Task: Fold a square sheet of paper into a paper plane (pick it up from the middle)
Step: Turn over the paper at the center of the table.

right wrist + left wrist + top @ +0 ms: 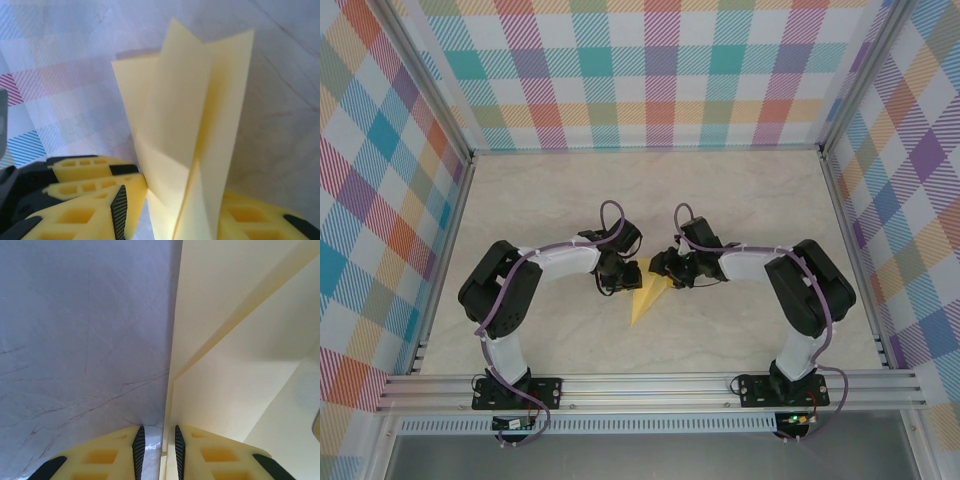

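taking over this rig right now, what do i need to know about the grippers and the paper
Left gripper: jaws narrow with a gap showing, astride one edge of the paper.
Right gripper: the folded paper stands between its jaws; whether it grips is unclear.
Paper: on the table between both arms, tip toward the bases.
Done: folded into a narrow, layered, pointed dart.
Left: probably final creases and wings, then release. Confirm a grip first.
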{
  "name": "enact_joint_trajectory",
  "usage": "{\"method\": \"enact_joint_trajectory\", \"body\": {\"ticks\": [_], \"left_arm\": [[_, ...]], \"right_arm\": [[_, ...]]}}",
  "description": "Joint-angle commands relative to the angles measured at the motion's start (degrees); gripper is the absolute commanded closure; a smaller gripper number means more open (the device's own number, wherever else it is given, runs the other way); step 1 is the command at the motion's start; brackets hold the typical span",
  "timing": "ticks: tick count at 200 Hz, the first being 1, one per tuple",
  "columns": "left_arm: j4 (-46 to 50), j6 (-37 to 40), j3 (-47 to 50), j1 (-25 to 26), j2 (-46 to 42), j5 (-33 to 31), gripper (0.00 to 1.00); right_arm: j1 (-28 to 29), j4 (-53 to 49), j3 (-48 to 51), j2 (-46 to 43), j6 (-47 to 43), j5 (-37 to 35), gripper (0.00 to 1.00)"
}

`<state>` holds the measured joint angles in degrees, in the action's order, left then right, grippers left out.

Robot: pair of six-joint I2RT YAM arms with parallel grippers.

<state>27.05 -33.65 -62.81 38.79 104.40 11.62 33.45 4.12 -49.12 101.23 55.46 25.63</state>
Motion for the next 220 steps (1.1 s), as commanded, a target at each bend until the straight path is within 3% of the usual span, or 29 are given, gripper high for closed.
{"method": "enact_joint_trajectory", "body": {"ticks": [1,93,134,193,220], "left_arm": [[-1.3,-0.9,1.7,1.2,0.5,0.1,0.74],[-3.4,-2.3,3.3,1.2,-0.3,0.9,0.73],[-4.1,-3.4,4.5,1.2,-2.6,-0.2,0.71],[-6.4,-8.0,11.3,1.2,-14.9,-7.0,0.62],[-4.6,-9.9,15.0,1.2,-22.4,-12.9,0.59]], "right_arm": [[0.4,1.3,-1.0,1.5,-0.2,1.3,0.61],[1.1,2.4,-2.9,4.6,-3.6,3.1,0.75],[1.1,0.3,-4.3,4.8,-5.5,2.2,0.87],[1.1,-12.5,-8.4,0.5,-13.6,-2.7,0.92],[1.1,-25.9,-13.1,-3.4,-20.1,-9.6,0.92]]}}
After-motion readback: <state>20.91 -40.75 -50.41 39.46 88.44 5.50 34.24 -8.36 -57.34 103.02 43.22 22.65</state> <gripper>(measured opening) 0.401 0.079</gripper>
